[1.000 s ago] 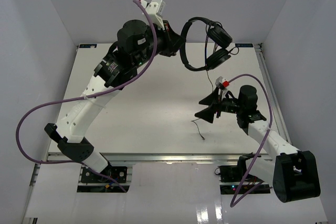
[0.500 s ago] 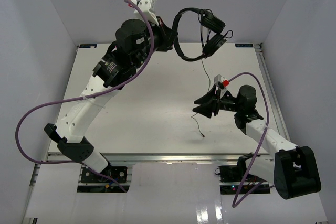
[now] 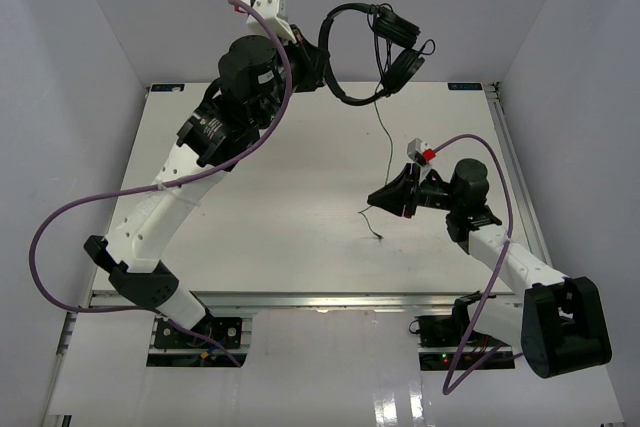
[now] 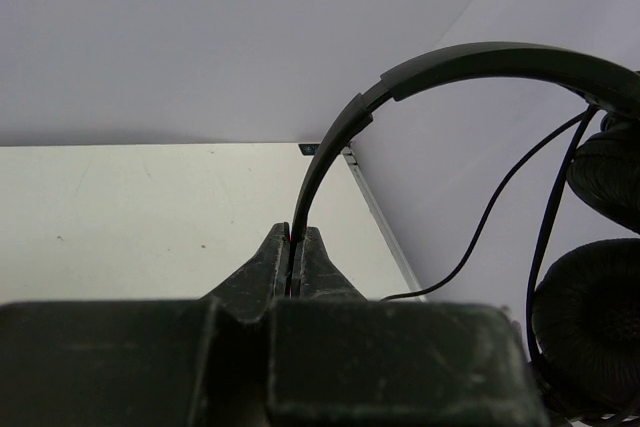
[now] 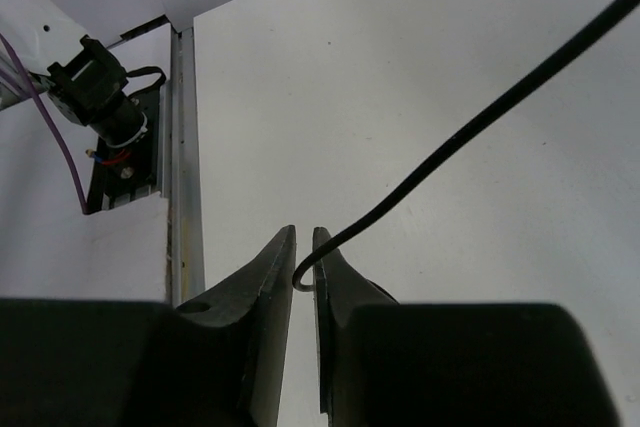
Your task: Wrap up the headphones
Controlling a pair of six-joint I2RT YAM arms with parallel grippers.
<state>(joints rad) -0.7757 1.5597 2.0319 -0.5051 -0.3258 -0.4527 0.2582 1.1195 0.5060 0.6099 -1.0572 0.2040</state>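
1. Near edge, right side: your right arm reaches in over the table (image 3: 280, 197). The right gripper (image 5: 304, 239) sits low over the right half and points left.
2. Its jaws are almost together, with only a thin slit between them. The cord (image 5: 470, 127) comes down into that slit and curls between the tips. You can't tell from these views whether it's pinched or just sitting there.
3. A short loose end of the cord trails past the tips, down by the table surface.
4. From the tips the cord runs up and away, nearly straight, to the earcups (image 4: 590, 317).
5. Far side: your left gripper (image 4: 297, 239) is raised above the far table edge, jaws clamped tight on the headband (image 4: 470, 57).
6. The headphones (image 3: 404, 65) hang in the air from that grip, well above the table. The headband arcs right and both earcups sit at its right end, one above the other.
7. A purple cable (image 3: 60, 217) loops off the left arm.
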